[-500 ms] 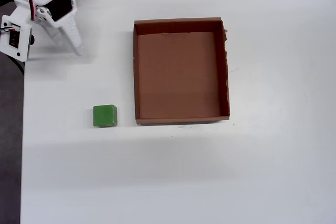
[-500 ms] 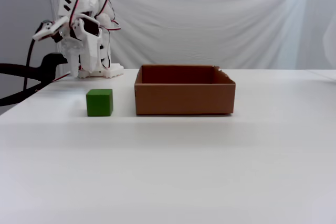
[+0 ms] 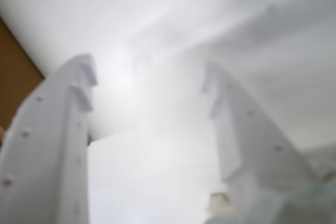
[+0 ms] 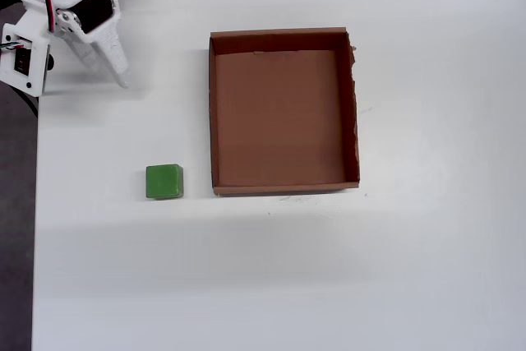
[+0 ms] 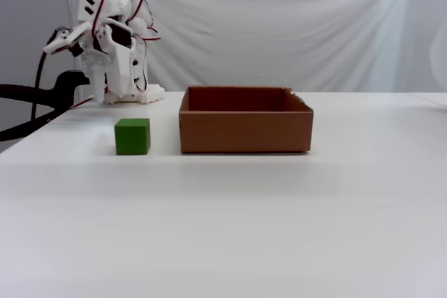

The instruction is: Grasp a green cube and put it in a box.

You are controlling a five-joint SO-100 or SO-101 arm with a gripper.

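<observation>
A white tabletop [image 4: 345, 285] carries a green cube [image 4: 164, 182] and a shallow brown cardboard box [image 4: 283, 110]. In the overhead view, the cube sits on the bare surface just beside the box's lower left corner, close to it but apart. The box lies near the middle of the tabletop, nearer the upper edge, and nothing is inside it.

The white robot arm [image 4: 66, 22] is folded up at the upper left corner of the tabletop, well apart from both cube and box. In the fixed view, the arm [image 5: 108, 40] stands at the far left, behind the cube [image 5: 132, 136], with a white cloth backdrop [image 5: 293, 33] behind the table.

In the blurred wrist view, the gripper [image 3: 149, 85] has its two white fingers [image 3: 58, 145] spread wide apart, holding nothing.
</observation>
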